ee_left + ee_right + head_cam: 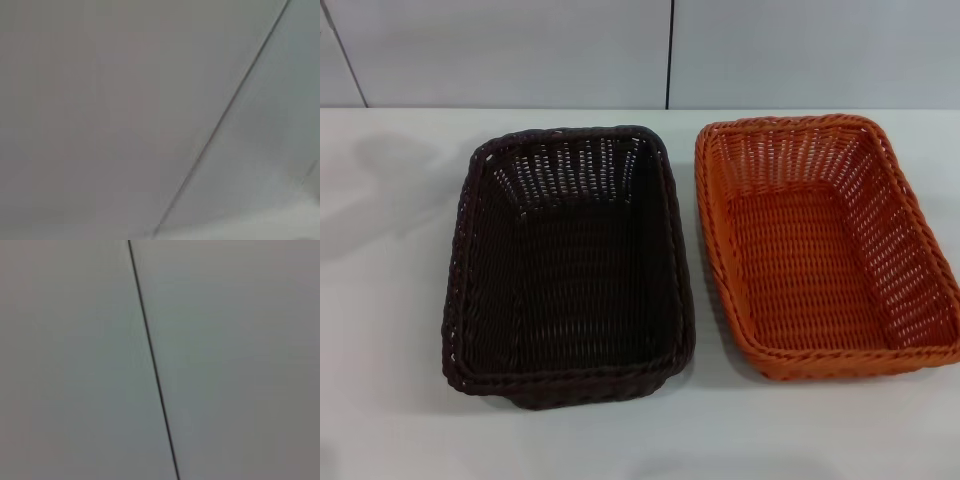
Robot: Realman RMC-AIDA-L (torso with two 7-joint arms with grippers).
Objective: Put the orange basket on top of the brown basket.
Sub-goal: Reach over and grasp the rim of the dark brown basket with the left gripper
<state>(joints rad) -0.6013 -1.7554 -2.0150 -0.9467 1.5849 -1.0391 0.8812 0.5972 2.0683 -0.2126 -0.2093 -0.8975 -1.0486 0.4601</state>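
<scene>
orange basket (825,250) cut off beside brown basket (570,265)

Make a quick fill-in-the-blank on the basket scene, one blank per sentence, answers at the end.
1. In the head view, the orange basket stands to the ____ of the brown basket.
2. Both baskets rest on a ____ table.
3. Inside, both baskets are ____.
4. The number of robot claws visible in the head view is ____.

Missing words: right; white; empty; zero
</scene>
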